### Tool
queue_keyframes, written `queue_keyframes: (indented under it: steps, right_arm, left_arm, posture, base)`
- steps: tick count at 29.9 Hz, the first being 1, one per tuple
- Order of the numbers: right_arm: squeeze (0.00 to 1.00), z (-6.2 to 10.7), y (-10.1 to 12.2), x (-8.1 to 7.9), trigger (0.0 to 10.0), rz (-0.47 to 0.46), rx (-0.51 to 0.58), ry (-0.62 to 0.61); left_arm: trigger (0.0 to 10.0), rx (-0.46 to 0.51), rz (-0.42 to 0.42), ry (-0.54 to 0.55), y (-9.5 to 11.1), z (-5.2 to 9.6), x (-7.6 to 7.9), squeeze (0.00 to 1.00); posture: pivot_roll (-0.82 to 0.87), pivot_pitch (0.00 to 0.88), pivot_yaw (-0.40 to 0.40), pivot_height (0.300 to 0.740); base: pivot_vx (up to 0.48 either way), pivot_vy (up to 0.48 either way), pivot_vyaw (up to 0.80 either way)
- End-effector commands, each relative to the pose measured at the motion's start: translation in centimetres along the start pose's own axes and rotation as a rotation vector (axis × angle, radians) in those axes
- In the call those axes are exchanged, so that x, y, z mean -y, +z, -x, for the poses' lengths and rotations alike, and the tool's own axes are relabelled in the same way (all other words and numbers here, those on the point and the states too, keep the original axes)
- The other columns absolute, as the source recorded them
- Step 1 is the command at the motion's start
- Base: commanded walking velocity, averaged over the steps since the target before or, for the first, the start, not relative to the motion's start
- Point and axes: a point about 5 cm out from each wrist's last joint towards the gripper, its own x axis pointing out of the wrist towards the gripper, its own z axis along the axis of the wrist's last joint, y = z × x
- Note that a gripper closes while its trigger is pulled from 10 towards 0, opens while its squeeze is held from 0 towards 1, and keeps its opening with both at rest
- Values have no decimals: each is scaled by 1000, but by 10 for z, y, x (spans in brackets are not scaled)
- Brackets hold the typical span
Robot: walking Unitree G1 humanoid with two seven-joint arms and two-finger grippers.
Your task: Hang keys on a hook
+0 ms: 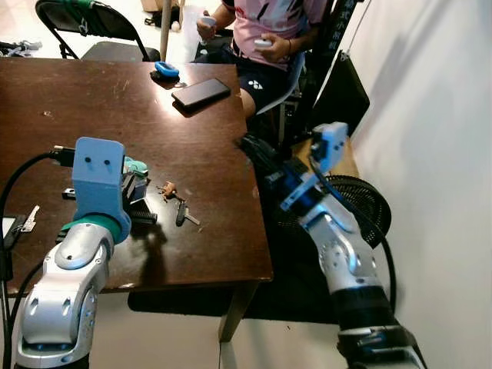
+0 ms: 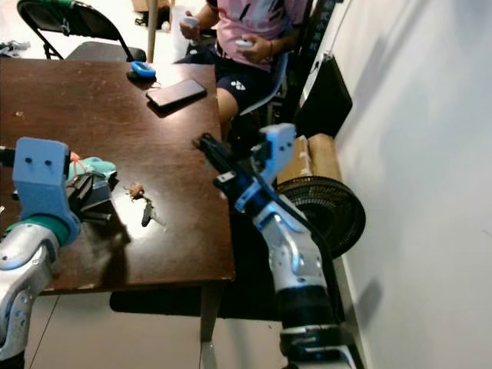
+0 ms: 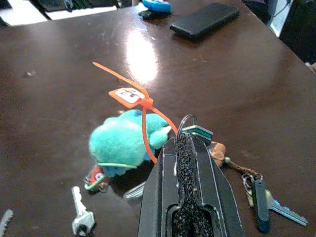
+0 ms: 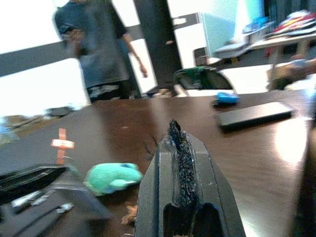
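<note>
Some keys lie loose on the dark wooden table, near its front edge and just right of the teal plush toy, with a small brown charm on a short chain at one end of the bunch. The left gripper hovers well above the table between the toy and the keys, its two black fingers pressed together with a key ring between them. The right gripper hovers off the table's right edge, fingers also closed but empty. No hook can be made out in these pictures. The main risk is the clutter around the keys: an orange zip tie with a tag hangs on the key ring held in the left gripper, so a careless move could snag the tie or the toy. The keys on the table also lie flat, so fingers may slide over them or push them toward the front edge. By count: one key ring in the left gripper, one bunch of keys beside the toy, one separate silver key on the toy's other side, one plush toy, one black phone and one blue object toward the table's far edge, and one person seated beyond the far corner.
</note>
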Motion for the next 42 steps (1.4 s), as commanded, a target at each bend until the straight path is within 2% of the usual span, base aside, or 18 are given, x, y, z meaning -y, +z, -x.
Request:
queue_keyframes:
  steps: [1,4,6,7,13,16,32,42]
  right_arm:
    - [0,8,0,5,10000,61,0,-51]
    - [0,13,0,9,10000,106,-1,-100]
    - [0,12,1,9,10000,120,4,-111]
    - [0,6,2,6,10000,129,15,-117]
    - [0,0,0,1,10000,102,18,-125]
    - [0,-2,-11,-8,10000,60,-10,-129]
    - [0,-7,-19,-5,10000,26,-54,-167]
    - [0,-8,-22,-5,10000,57,-67,-162]
  left_arm:
    - [10000,16,-25,6,0,2,-3,0]
    - [10000,30,-34,17,3,0,-8,0]
    - [10000,35,-39,23,5,-2,-10,0]
    - [10000,38,-36,29,5,-5,-10,0]
    - [10000,34,-26,34,3,-5,-10,0]
    - [10000,36,-24,40,1,-5,-11,0]
    - [10000,46,-19,48,1,-6,-12,0]
    - [10000,45,-18,51,1,-6,-13,0]
  posture:
    - [186,149,37,740]
    - [185,143,43,740]
    - [182,134,46,740]
    - [184,128,47,740]
    - [188,123,46,740]
    - [196,118,41,740]
    - [200,100,38,740]
    - [205,94,37,740]
  base:
    - [0,0,0]
    - [0,0,0]
    - [0,0,0]
    - [0,0,0]
    - [-307,0,0]
    - [-325,0,0]
    - [-329,0,0]
    - [-335,0,0]
